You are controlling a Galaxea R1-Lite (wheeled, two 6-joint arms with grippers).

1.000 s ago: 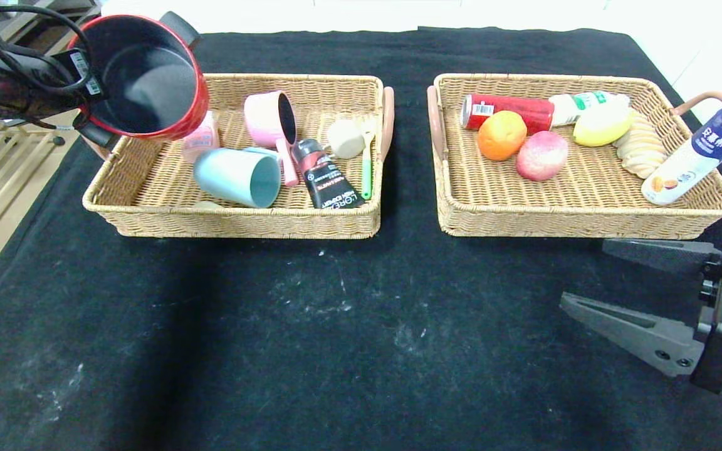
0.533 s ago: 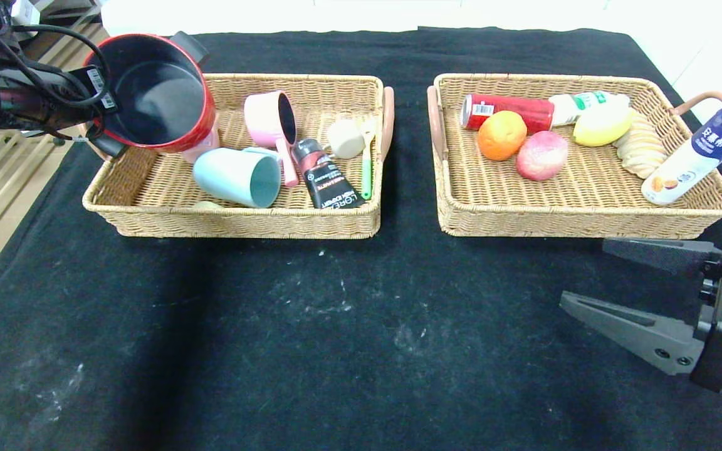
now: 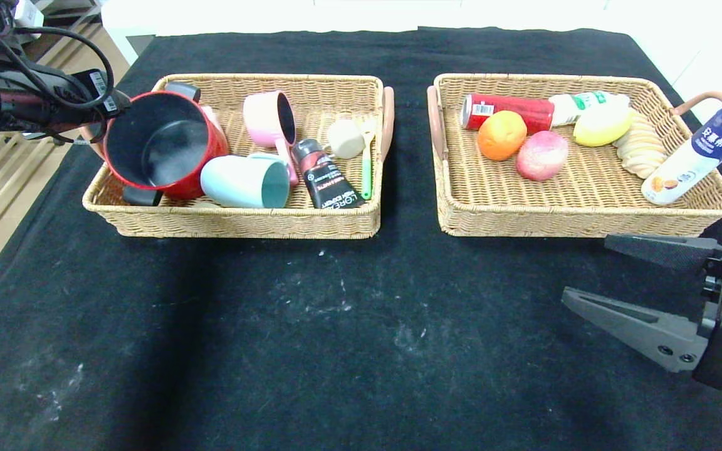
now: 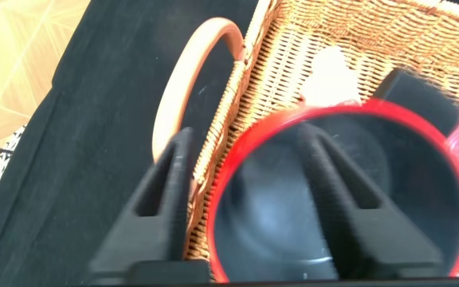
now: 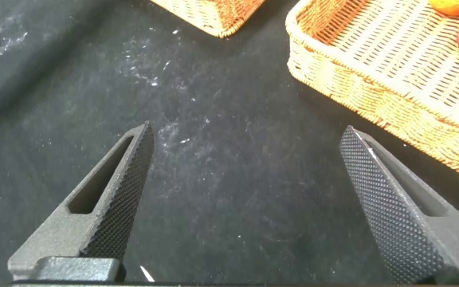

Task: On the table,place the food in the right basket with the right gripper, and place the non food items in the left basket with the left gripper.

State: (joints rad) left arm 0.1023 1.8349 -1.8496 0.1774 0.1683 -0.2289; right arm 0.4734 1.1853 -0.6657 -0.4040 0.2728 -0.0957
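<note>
A red pot with a black inside (image 3: 160, 144) lies tilted in the left end of the left basket (image 3: 242, 222), against a light blue cup (image 3: 242, 181). My left gripper (image 4: 245, 135) is open. One finger is outside the pot's rim over the basket wall and the other is inside the pot (image 4: 341, 207), with a wide gap between them. In the head view the left arm reaches in from the left at the pot's rim. My right gripper (image 3: 586, 268) is open and empty above the black cloth, in front of the right basket (image 3: 586, 222). It also shows in the right wrist view (image 5: 247, 131).
The left basket also holds a pink cup (image 3: 267, 119), a black tube (image 3: 323, 178), a white piece (image 3: 344, 139) and a green-handled tool (image 3: 367, 169). The right basket holds a red can (image 3: 511, 109), an orange (image 3: 501, 134), a pink fruit (image 3: 541, 155), a lemon (image 3: 602, 125), bread (image 3: 640, 150) and a blue-capped bottle (image 3: 699, 150).
The red pot was held up over the basket's left end. It has come down into the basket and now rests there, pushing the blue cup a little right. The right arm barely moved.
</note>
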